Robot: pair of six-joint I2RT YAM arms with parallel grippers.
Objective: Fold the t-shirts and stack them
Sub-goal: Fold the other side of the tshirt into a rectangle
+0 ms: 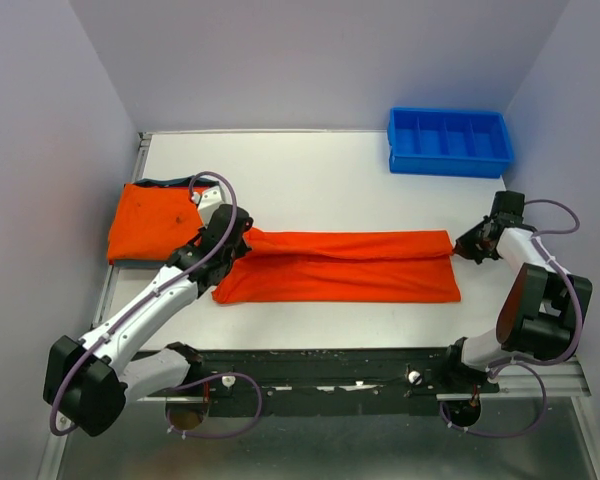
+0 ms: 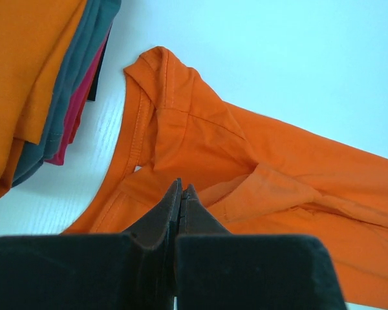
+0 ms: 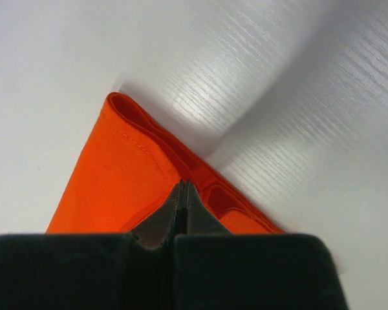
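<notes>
An orange t-shirt, folded into a long band, lies stretched across the table between my two grippers. My left gripper is shut on its bunched left end near the collar; the cloth tents up to the closed fingertips. My right gripper is shut on the layered edge by the shirt's far right corner. A stack of folded t-shirts, orange on top, sits at the far left; its teal and pink-red layers show in the left wrist view.
A blue plastic bin with dividers stands at the back right. The white table runs between grey walls, and the arm bases sit on the black rail at the near edge.
</notes>
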